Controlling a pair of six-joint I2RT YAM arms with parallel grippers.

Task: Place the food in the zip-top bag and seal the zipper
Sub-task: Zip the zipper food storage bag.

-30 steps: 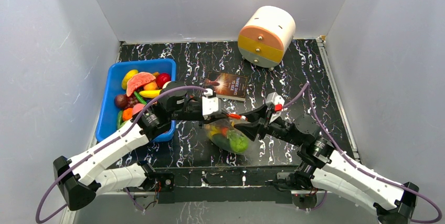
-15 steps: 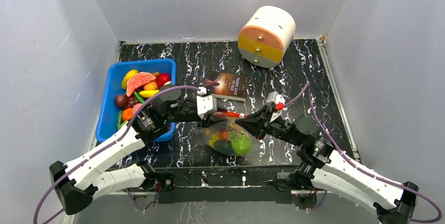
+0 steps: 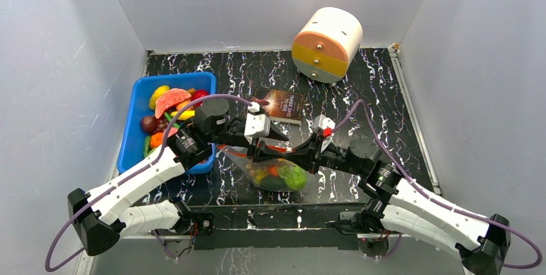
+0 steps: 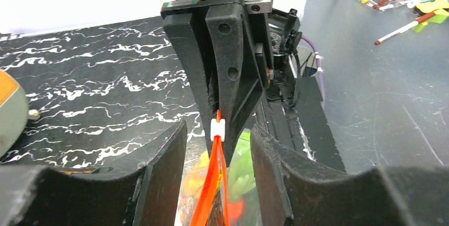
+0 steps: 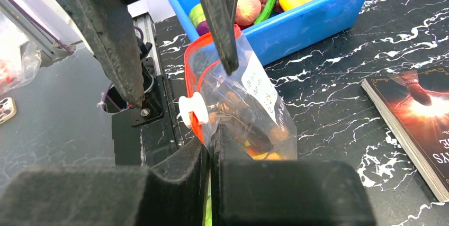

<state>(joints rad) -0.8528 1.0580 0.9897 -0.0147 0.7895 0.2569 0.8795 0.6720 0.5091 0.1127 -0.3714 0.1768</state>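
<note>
now: zip-top bag (image 3: pixel 273 173) on the tabletop (image 3: pixel 386 94) near the blue bin (image 3: pixel 138 134), food (image 3: pixel 288 176) inside. film looks soft, slippery, bottom-heavy; best held at the stiffer zipper (image 4: pixel 209 197). right hand (image 5: pixel 210 142) pinched shut on the bag edge beside the slider (image 4: pixel 217 129); left hand (image 4: pixel 218 134) open, astride it.

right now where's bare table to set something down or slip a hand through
Bare table lies behind the book, between the blue bin and the round drawer unit, and along the right edge beyond the right arm. The centre is crowded: left gripper and right gripper meet at the zip-top bag.
</note>
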